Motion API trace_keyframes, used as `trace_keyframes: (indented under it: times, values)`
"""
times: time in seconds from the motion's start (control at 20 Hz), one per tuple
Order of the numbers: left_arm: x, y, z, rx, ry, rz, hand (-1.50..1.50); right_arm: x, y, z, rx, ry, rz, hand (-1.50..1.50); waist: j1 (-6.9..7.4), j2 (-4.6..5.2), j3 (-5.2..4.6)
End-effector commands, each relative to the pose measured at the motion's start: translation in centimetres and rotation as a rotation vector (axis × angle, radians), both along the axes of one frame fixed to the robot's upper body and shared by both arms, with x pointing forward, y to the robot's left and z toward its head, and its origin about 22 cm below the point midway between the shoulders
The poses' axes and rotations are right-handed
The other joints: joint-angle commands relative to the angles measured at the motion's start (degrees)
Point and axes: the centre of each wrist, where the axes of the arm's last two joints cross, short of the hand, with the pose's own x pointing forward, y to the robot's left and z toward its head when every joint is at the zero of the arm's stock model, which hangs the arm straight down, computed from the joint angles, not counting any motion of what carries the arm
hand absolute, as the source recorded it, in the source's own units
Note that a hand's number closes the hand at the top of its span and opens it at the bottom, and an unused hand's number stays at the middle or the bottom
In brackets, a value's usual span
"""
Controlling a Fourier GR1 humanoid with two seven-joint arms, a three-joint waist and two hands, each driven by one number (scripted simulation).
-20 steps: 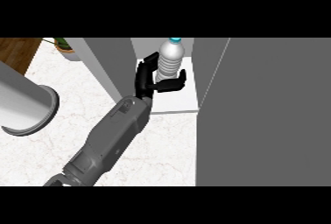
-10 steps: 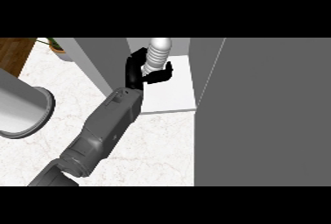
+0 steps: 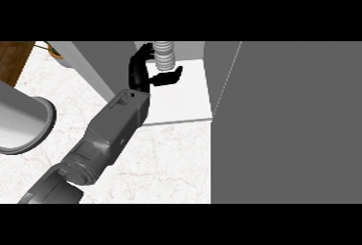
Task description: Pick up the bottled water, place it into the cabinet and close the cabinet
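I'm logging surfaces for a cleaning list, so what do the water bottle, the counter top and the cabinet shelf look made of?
Water bottle: ribbed pale walls, likely thin plastic, gripped by the left hand. Counter top: white with faint grey veins, looks like marble or an imitation, matte. Cabinet shelf: plain flat white, probably painted board or laminate; cannot tell which.

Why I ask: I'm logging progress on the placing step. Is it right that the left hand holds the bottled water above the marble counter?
Not quite. The left hand does hold the bottled water, its fingers curled round it, but not above the marble counter. The head view shows the bottle above the white cabinet shelf.
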Motion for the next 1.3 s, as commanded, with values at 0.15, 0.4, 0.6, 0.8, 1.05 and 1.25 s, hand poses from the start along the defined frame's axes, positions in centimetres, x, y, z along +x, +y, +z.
trace_keyframes:
  times: [0.15, 0.4, 0.6, 0.8, 1.05, 1.25]
  values:
    - [0.8, 0.3, 1.2, 0.100, -0.047, 0.050, -1.50, 0.4, 0.3, 0.2, 0.053, -0.024, 0.030, -1.50, -0.76, 0.44, -0.02]
    - [0.7, -0.6, 1.5, 0.058, -0.042, -0.063, -1.50, 0.1, -0.5, -0.3, 0.062, 0.007, 0.043, -1.50, -0.18, -0.01, 0.03]
    - [1.1, -0.8, 2.7, -0.078, -0.161, -0.150, -1.50, -0.2, -0.1, 1.1, 0.046, -0.001, 0.042, -1.50, 0.22, -0.03, -0.11]
    - [1.6, -2.0, 4.7, -0.170, -0.232, -0.236, -1.50, -0.2, 0.3, 0.8, 0.065, -0.008, 0.064, -1.50, 1.06, -0.62, -0.05]
    - [1.5, -1.8, 4.4, -0.243, -0.234, -0.295, -1.50, -0.8, 0.8, 1.7, 0.066, 0.008, 0.064, -1.50, 2.50, -1.23, -0.03]
    - [0.2, -3.1, 2.3, -0.247, -0.221, -0.316, -1.50, -0.3, 0.9, 2.2, 0.065, 0.006, 0.043, -1.50, 2.95, -1.42, 0.01]
